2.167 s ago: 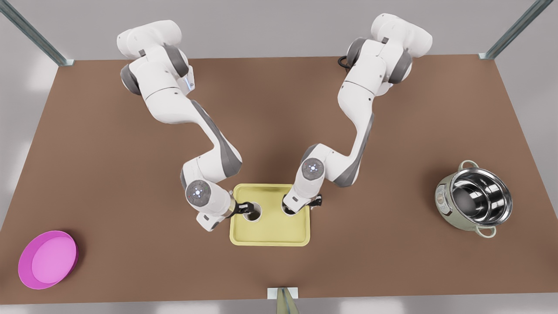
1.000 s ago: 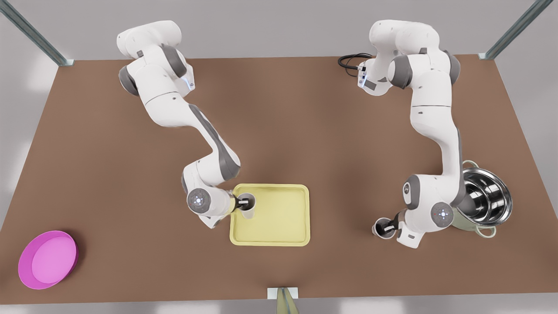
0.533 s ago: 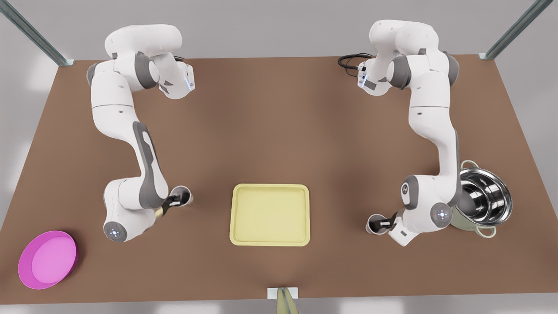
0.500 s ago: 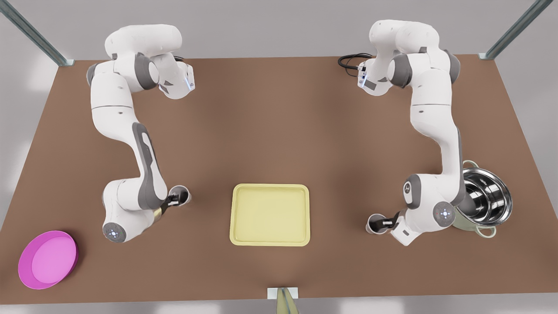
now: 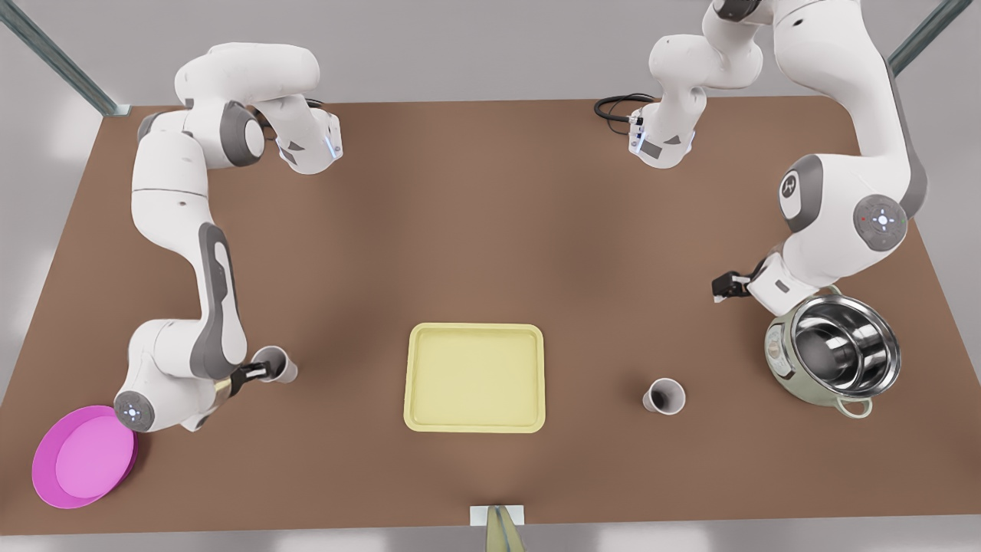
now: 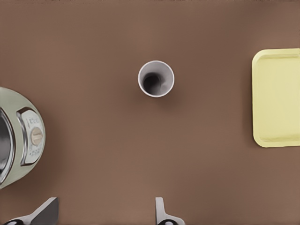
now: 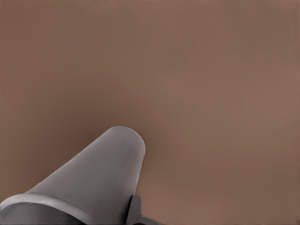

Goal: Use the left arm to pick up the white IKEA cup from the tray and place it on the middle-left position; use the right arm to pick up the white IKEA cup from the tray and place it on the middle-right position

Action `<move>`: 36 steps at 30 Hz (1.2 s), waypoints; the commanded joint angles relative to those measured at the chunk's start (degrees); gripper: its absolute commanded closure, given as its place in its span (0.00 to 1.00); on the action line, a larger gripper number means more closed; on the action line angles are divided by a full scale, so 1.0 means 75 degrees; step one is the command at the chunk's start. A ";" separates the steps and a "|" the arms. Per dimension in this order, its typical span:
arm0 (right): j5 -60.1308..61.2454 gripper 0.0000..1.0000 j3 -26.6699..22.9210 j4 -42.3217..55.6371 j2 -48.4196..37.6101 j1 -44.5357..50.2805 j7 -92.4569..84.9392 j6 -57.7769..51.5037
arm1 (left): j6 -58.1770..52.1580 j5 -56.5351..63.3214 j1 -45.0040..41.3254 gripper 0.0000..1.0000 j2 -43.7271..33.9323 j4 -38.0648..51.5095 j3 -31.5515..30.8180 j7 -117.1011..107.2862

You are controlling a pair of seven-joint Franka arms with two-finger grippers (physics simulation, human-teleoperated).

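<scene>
Left gripper (image 5: 724,287) aloft beside steel pot (image 5: 831,359), fingers spread, empty. Free cup (image 5: 664,397) upright on bare table between tray (image 5: 414,414) and pot. Right gripper (image 5: 257,372) clamped on held cup (image 5: 276,365), near pink dish (image 5: 80,460), well apart from tray. Advised: lower vertically, keep level, unclamp only once seated.
</scene>
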 commanded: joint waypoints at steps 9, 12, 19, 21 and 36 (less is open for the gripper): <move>-0.0428 1.00 -0.0004 -0.0017 0.0391 0.0057 -0.2464 0.1273 | 0.0004 -0.0016 -0.0049 0.00 0.0320 0.0411 0.0000 0.0111; -0.0428 1.00 -0.0004 -0.0017 0.0450 0.0057 -0.2512 0.1332 | 0.0157 -0.0004 -0.0037 0.00 0.0390 0.0400 0.0000 0.0111; -0.0417 0.42 0.0031 -0.0005 0.0438 0.0057 -0.2476 0.1566 | 0.0168 0.0031 -0.0037 0.00 0.0402 0.0388 0.0000 0.0099; -0.0417 0.40 0.0031 -0.0005 0.0438 0.0057 -0.2465 0.1566 | 0.0168 0.0042 -0.0049 0.00 0.0402 0.0388 0.0000 0.0099; 0.1153 0.13 0.0359 -0.0005 -0.0910 0.0045 -0.0649 -0.2710 | 0.0168 -0.0004 -0.0037 0.00 0.0426 0.0400 0.0011 0.0087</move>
